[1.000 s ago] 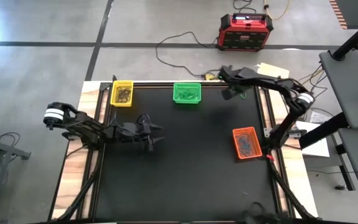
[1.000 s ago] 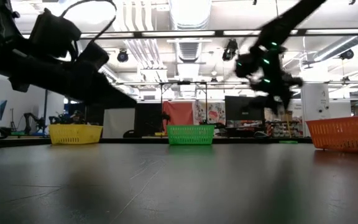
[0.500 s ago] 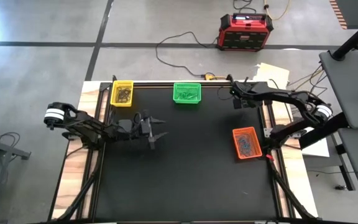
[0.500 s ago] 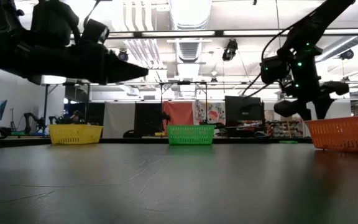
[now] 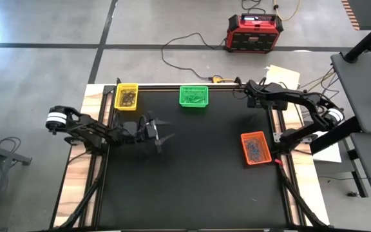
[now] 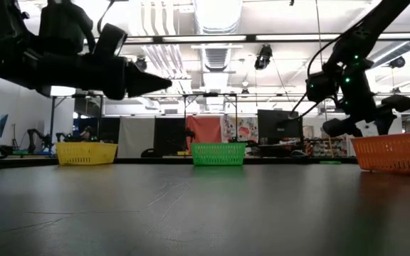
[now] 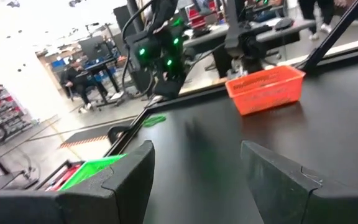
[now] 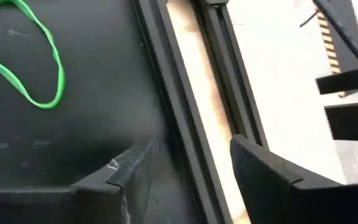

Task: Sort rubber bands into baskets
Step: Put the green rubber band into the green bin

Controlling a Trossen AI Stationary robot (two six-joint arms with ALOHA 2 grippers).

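The small green plastic mesh basket (image 5: 193, 96) sits at the far edge of the black table (image 5: 192, 180). The yellow mesh basket (image 5: 127, 96) is to its left. The orange mesh basket (image 5: 254, 149) is to its right and nearer, by the table's right edge. A thin green rubber band (image 8: 27, 59) lies flat on the table to the right of the green basket, near the right gripper (image 5: 250, 87). That gripper's fingers are spread apart and hold nothing. The left gripper (image 5: 163, 132) hangs in the air, nearer and left of the green basket, also spread and empty.
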